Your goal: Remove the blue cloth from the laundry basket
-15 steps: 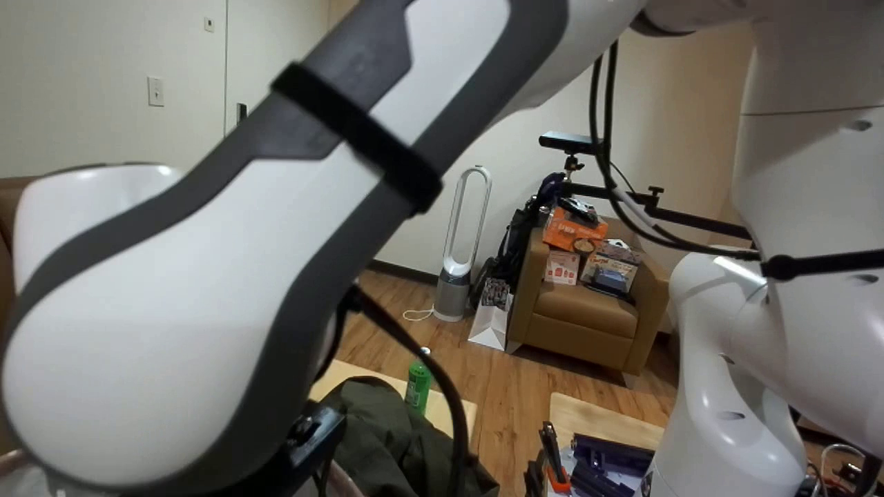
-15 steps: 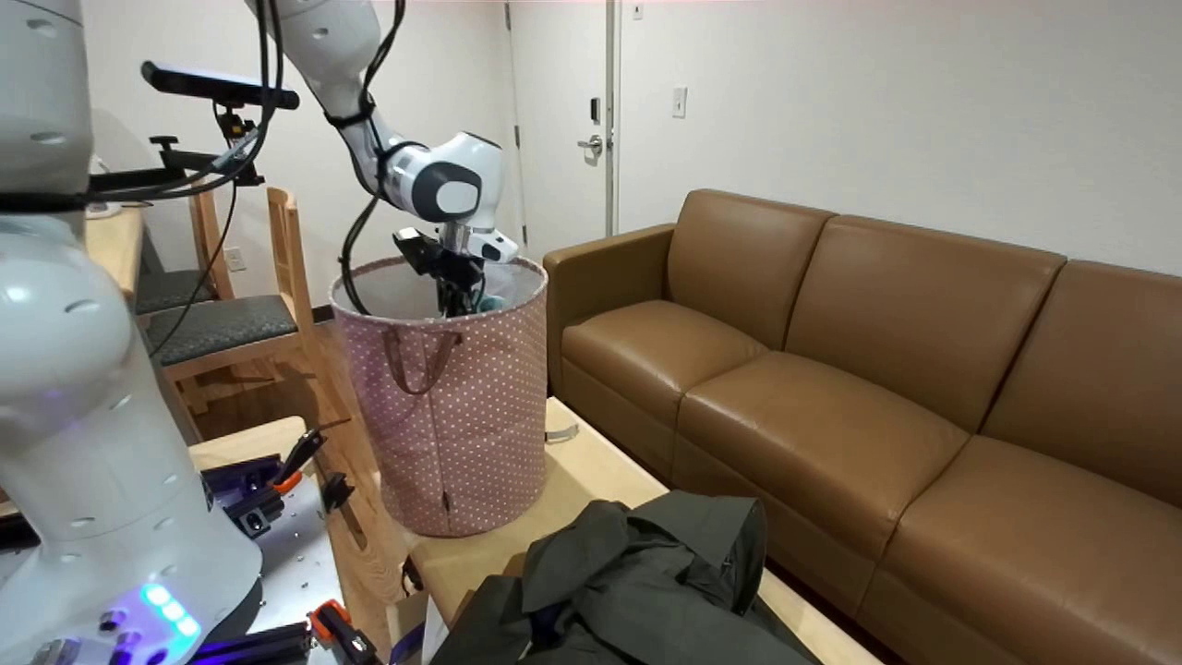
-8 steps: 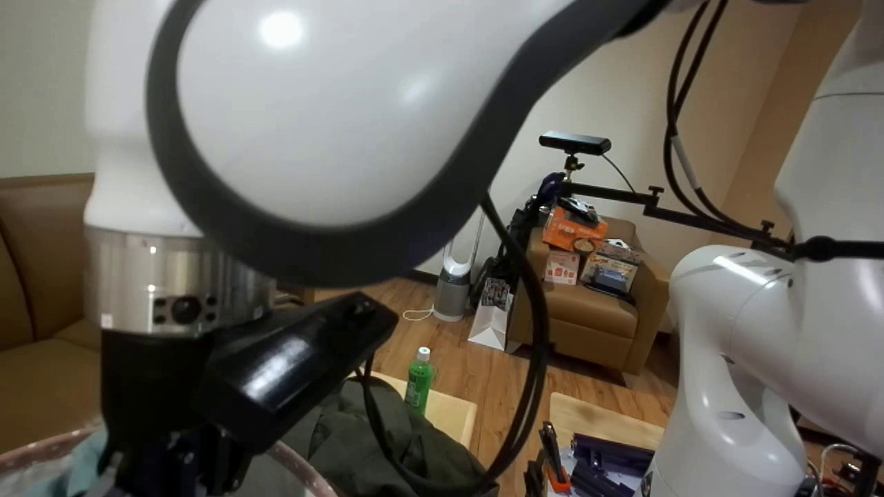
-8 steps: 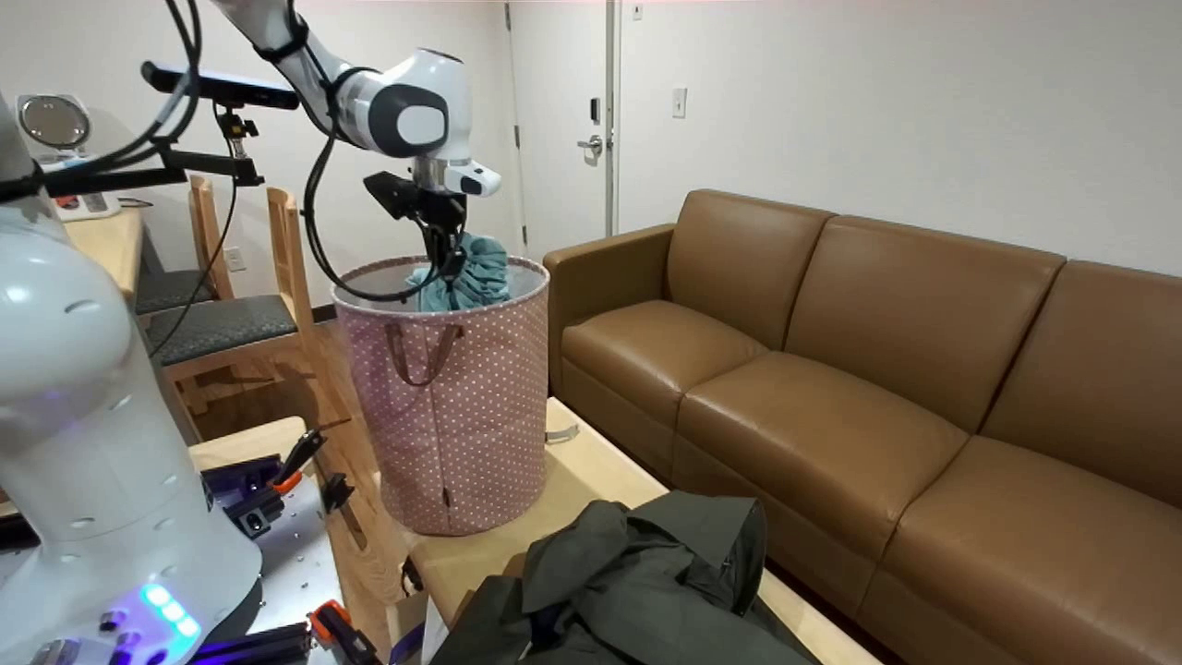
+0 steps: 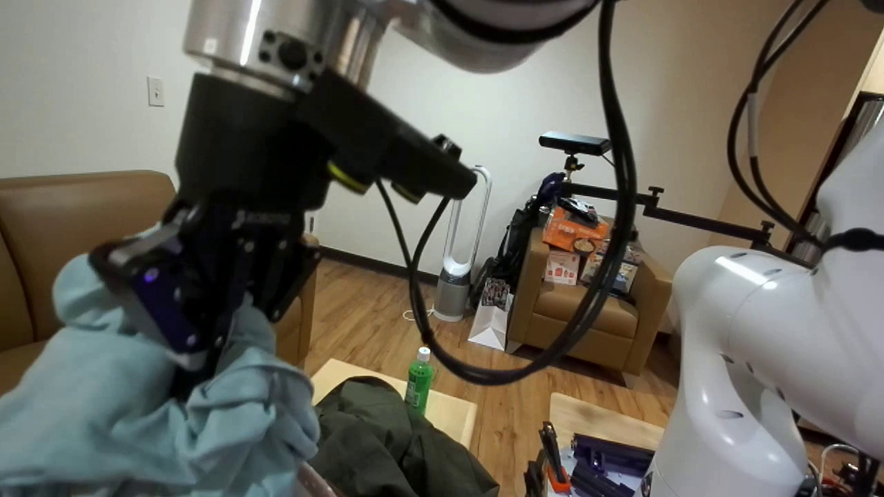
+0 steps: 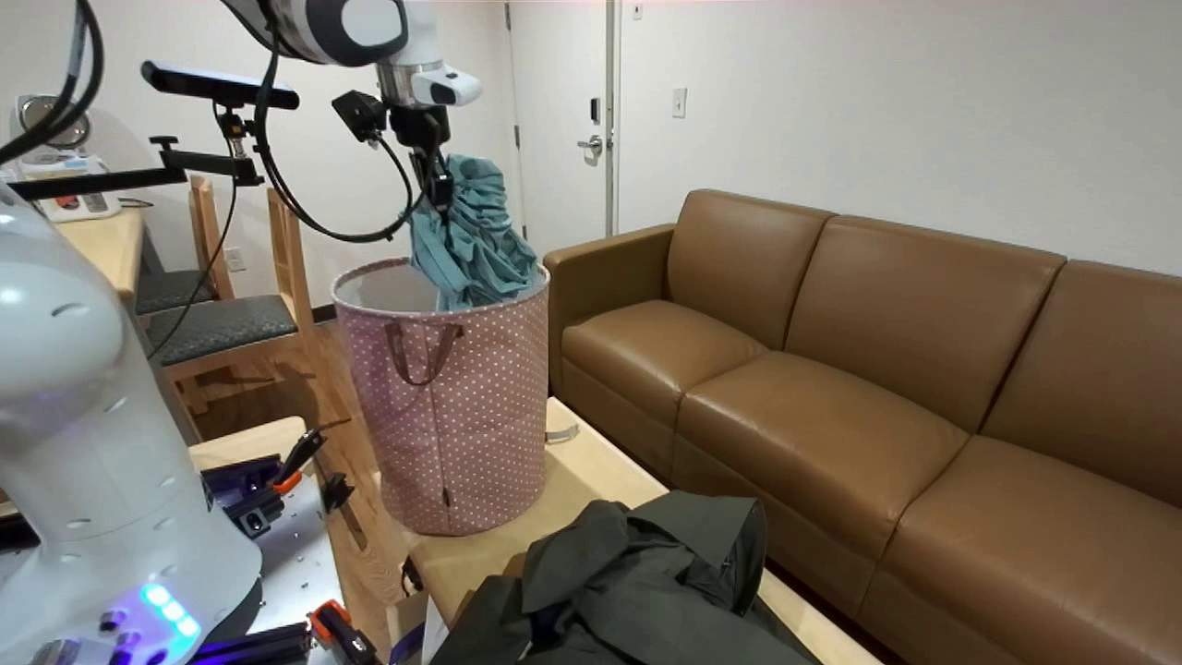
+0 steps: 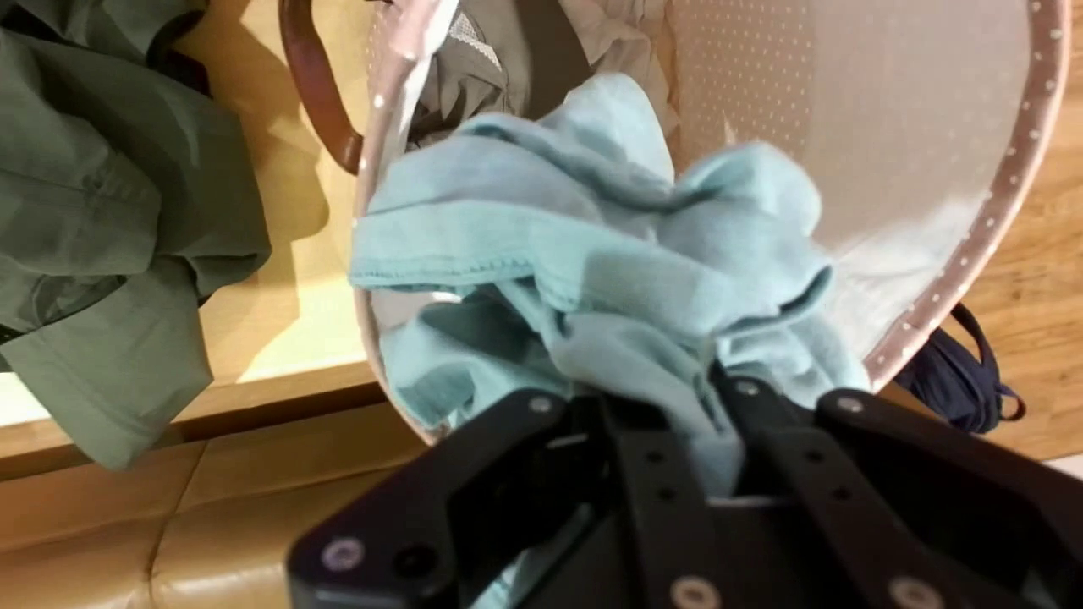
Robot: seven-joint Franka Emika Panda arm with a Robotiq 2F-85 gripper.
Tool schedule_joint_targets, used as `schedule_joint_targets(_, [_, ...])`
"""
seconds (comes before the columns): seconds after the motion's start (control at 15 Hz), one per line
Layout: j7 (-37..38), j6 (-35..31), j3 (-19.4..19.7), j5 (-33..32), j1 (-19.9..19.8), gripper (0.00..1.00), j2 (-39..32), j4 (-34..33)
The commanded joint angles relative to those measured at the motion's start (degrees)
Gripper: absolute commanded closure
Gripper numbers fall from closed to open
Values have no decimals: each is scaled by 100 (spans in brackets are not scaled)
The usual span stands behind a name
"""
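- In an exterior view, upper left: black hand (image 6: 442,207) clamped on blue cloth (image 6: 485,249).
- Below: pink laundry basket (image 6: 471,416), upright on bench (image 6: 582,476), rim hiding cloth's lower end.

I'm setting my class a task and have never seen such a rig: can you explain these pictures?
This is a white robot arm. Two views watch it from outside; the wrist view looks down past its black end effector, which grasps things. It is closed on a blue cloth; in an exterior view, the cloth's lower end is hidden behind the near side of a pink laundry basket, which holds more clothing. The basket stands on a wooden table, where a dark green garment also lies.
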State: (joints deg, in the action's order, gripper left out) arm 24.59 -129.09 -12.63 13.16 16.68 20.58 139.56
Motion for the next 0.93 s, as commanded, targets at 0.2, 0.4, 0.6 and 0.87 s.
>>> schedule_joint_targets(0.2, [730, 612, -75, 145, -527, 97, 1843, 551])
schedule_joint_targets(0.4, [1020, 988, 26, 292, -757, 97, 2695, 738])
schedule_joint_targets(0.6, [780, 1124, -44, 244, -876, 88, 2573, 580])
schedule_joint_targets(0.87, [772, 1276, -33, 252, -926, 97, 2855, 678])
